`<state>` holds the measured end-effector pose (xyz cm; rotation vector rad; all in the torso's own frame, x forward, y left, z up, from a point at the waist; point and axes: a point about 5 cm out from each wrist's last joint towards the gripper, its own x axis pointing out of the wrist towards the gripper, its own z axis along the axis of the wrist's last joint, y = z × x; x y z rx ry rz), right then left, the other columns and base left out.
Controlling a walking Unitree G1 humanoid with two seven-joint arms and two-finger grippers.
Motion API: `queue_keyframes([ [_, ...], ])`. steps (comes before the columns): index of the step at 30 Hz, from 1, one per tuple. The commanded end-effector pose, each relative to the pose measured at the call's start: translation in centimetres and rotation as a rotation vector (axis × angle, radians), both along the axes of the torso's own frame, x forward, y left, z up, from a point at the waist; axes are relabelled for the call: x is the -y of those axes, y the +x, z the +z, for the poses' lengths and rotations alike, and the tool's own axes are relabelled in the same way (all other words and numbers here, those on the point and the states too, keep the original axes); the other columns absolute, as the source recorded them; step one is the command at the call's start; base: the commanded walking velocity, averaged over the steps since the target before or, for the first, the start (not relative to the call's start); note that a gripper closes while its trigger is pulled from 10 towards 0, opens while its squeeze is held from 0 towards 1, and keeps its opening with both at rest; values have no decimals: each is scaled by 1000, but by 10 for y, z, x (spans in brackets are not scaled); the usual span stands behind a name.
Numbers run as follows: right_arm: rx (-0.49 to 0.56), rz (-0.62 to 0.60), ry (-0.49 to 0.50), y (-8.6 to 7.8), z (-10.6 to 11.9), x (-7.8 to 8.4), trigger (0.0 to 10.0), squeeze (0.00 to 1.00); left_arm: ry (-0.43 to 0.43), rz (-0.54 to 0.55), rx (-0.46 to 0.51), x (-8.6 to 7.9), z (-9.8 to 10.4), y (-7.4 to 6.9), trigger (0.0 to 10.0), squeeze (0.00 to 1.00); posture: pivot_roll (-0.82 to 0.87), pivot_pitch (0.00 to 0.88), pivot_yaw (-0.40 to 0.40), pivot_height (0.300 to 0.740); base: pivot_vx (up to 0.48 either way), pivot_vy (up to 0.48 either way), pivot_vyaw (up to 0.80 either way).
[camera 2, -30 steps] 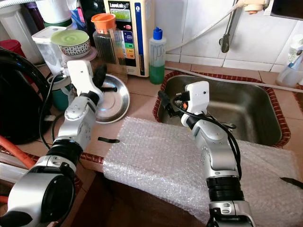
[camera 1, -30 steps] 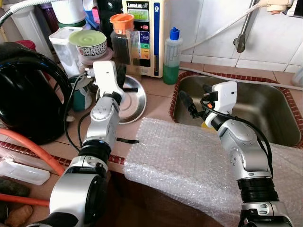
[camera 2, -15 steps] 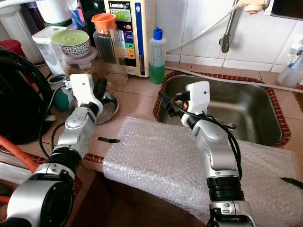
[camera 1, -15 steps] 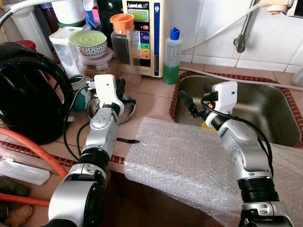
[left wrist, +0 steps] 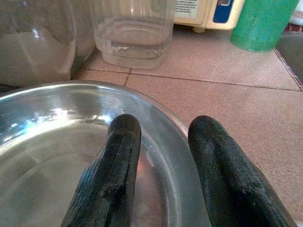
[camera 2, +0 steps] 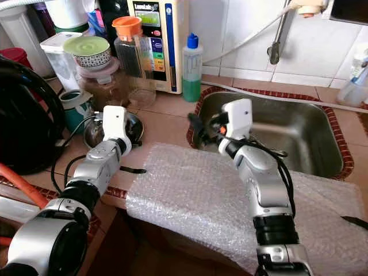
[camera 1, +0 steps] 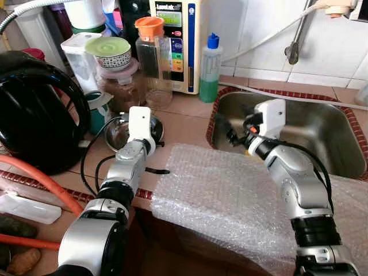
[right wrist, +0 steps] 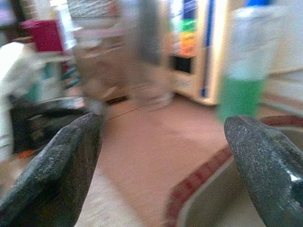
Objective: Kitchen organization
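Observation:
A shiny steel plate rests on the tiled counter in front of the jars. My left gripper is open at its rim, one black finger inside the plate and one outside. A sheet of bubble wrap lies over the counter's front edge, between my two arms. My right gripper hovers open above the left rim of the steel sink. Its fingers stand wide apart and hold nothing in the right wrist view, which is blurred.
A big black appliance and an orange hose crowd the left. Behind the plate stand a glass jar with an orange lid, stacked containers, a water purifier and a green bottle. A black strip lies by the wrap.
My left gripper has come down and opened at the steel plate's rim. My right gripper has shifted a little to the left over the sink rim.

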<state>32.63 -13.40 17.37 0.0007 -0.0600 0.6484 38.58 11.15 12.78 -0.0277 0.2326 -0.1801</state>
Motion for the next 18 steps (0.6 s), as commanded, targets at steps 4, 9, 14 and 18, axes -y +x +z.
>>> queue_keyframes([
  [4,-16,125,-8,-12,1,-8,10000,0,40,-22,-45,2,-2,1,10000,1000,-47,0,76,740,0,0,0],
  [9,-33,164,-21,-18,-1,-7,10000,0,39,-45,-57,8,-1,2,10000,1000,-50,0,79,740,0,0,0],
  [14,-37,169,-37,-19,0,-4,10000,0,20,-76,-69,16,1,2,10000,1000,-51,0,79,740,0,0,0],
  [18,-38,170,-53,-21,2,0,10000,0,-19,-102,-80,25,4,3,10000,1000,-51,0,79,740,0,0,0],
])
